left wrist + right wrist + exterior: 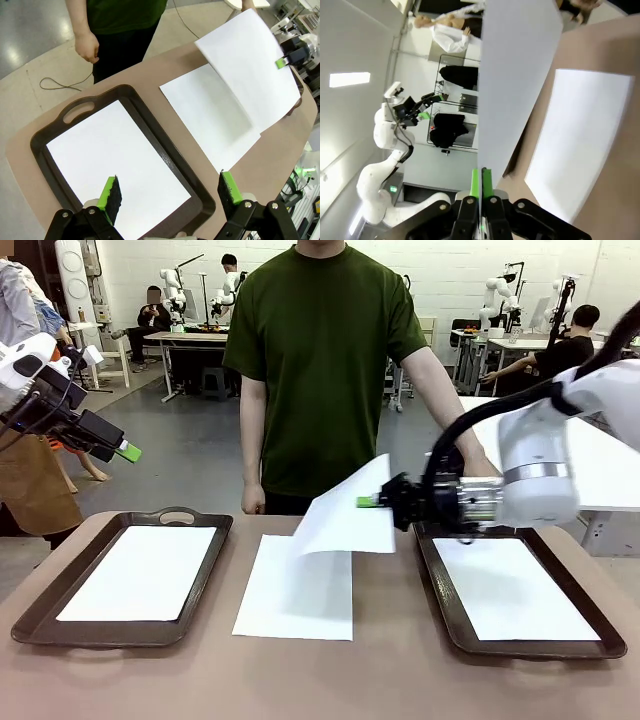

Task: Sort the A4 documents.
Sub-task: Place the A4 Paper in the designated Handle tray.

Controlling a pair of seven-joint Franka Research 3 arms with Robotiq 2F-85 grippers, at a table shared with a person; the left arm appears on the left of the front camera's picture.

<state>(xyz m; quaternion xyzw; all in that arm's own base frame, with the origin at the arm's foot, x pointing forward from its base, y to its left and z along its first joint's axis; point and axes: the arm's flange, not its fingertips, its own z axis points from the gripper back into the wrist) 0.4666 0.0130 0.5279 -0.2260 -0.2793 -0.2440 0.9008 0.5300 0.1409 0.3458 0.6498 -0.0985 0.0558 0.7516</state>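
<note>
While your right gripper (372,502) has its jaws pressed flat together on one edge of the lifted sheet (345,515), treat that thin pinch as your whole hold. The paper hangs clear of the counter (330,680) near the middle of the front view. It fans out toward 9 o'clock from the jaws, above the loose sheet (295,595) lying flat at 6 o'clock. Its likely home is the right tray (435,580) at 4 o'clock, which has a sheet (515,590) in it, so plan the carry that way. Move slowly and level, since a quick swing could let air fold the paper or peel it from the pads. Bring the trailing edge fully past the tray's rim before you lower, and square the long sides with the sheet inside. Part the jaws only once most of the paper lies flat. Mind that the free corner does not brush the loose sheet and drag it askew. Your left gripper (128,452) hangs at 9 o'clock above the left tray (60,585), jaws wide apart and empty; leave it clear of the path.
</note>
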